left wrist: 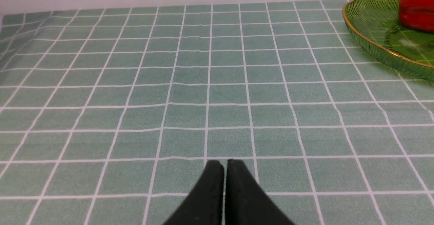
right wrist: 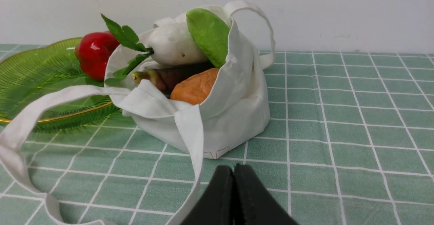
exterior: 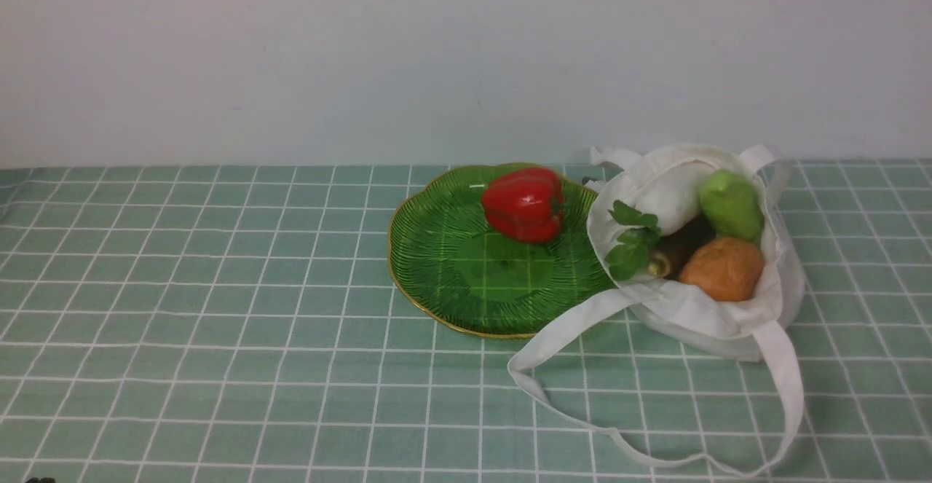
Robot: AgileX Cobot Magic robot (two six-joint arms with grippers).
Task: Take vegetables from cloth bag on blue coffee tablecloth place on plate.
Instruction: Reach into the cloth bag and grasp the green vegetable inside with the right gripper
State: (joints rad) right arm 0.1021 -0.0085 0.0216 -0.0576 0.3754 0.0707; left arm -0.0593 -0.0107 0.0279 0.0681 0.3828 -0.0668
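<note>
Black left claw [left wrist: 223,164] and right claw [right wrist: 234,167] hang closed, low over tablecloth [left wrist: 135,82].

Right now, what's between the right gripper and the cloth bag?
Only a strip of bare tablecloth separates the right gripper from the cloth bag, in the right wrist view; its strap hangs alongside.

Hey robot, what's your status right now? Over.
Left gripper, right gripper: jaws shut, empty. Red pepper on plate; four vegetables in cloth bag. Loose strap loops in front of bag, near right gripper.
</note>
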